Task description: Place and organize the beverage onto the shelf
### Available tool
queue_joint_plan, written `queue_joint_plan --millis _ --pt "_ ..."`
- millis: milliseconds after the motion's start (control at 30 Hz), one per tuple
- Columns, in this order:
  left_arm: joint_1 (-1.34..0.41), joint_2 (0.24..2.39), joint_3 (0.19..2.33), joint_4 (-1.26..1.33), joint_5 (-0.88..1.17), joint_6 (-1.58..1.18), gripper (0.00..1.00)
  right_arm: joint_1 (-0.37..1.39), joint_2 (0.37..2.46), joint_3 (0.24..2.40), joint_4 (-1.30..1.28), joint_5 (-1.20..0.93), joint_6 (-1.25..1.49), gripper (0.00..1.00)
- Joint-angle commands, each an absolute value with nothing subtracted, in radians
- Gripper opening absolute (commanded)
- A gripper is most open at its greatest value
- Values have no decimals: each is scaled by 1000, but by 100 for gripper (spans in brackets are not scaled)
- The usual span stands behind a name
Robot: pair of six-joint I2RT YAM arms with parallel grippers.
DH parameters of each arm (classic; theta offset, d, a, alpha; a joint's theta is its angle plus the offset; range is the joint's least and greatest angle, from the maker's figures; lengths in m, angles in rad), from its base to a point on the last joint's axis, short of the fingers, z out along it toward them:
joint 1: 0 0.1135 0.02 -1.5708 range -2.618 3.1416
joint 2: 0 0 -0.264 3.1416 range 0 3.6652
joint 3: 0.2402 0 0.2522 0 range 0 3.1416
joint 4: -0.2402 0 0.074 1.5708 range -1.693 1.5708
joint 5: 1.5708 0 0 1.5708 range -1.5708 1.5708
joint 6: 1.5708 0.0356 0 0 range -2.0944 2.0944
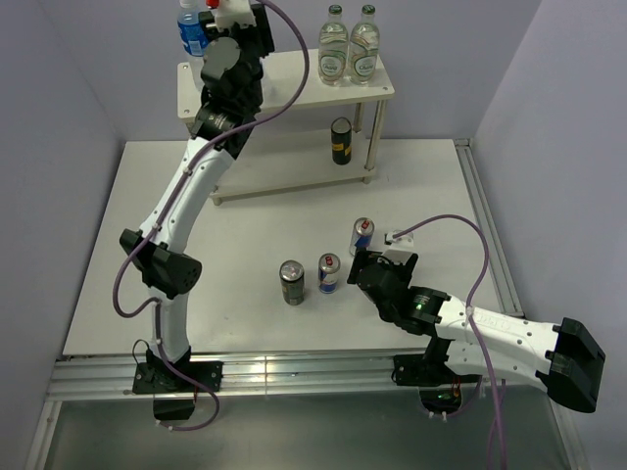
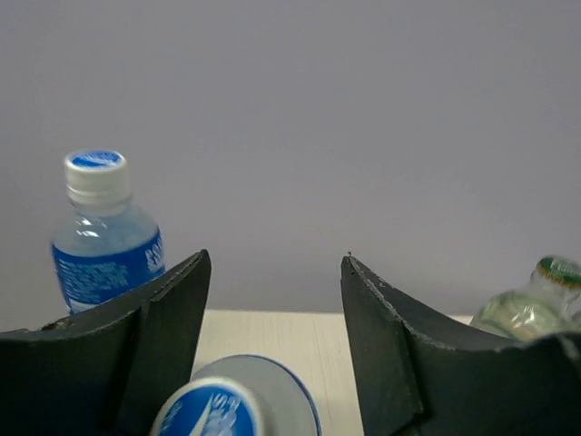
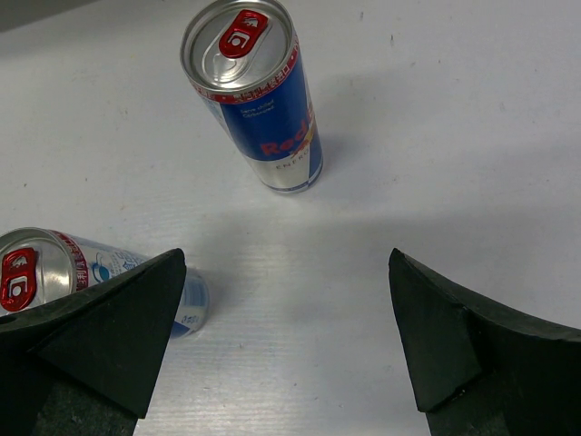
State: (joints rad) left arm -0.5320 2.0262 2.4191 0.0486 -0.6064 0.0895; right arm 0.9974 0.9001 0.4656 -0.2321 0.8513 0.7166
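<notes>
Reaching over the far left end of the shelf [image 1: 284,83], my left claw [image 2: 276,262] stands narrowed around a water bottle [image 2: 222,409]. Its blue-and-white cap shows just below and between the fingers, closer to the left one. Whether the pads press its body I cannot tell, since that part is hidden. Just left of it the other water bottle [image 2: 104,245] stands upright on the top board, and off to the right are the two green-capped bottles [image 1: 349,44]. One dark can [image 1: 341,140] is on the lower board. I judge the step in hand to be setting this bottle beside its twin. The next move calls for making sure it stands flat, then spreading the fingers and drawing straight back so neither bottle gets nudged over.

My right claw [image 3: 286,263] hangs wide and holds nothing, low over the table [image 3: 472,109]. One slim blue-and-silver can [image 3: 259,100] stands upright just ahead of it, and another slim can [image 3: 36,272] is at its left side. A second dark can [image 1: 292,282] waits near them, so I reckon three drinks are left to shelve
</notes>
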Motion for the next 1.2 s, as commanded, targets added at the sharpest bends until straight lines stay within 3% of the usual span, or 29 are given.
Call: queue_joint_plan --millis 0,633,700,733,800,833,867,1167 --pt "-526 1917 2490 186 -615 133 0 1005 890 495 -219 884 721 100" --pt "-528 1957 2479 149 -600 144 0 1006 894 495 -215 884 718 100" --pt "-557 1898 2426 130 -617 162 10 1006 900 499 -215 885 719 100" --pt "-572 1870 2355 130 -641 172 29 1005 902 500 -219 885 722 100" --pt "-609 1786 2297 104 -666 170 56 1006 902 500 -219 887 721 100" --pt "-618 1760 2260 30 -678 152 91 1006 899 500 -221 885 722 100" --pt "-629 1709 2246 -26 -683 91 99 1006 894 499 -221 888 723 100" --pt "-791 1320 1885 -668 -722 -410 99 1005 899 499 -222 896 730 100"
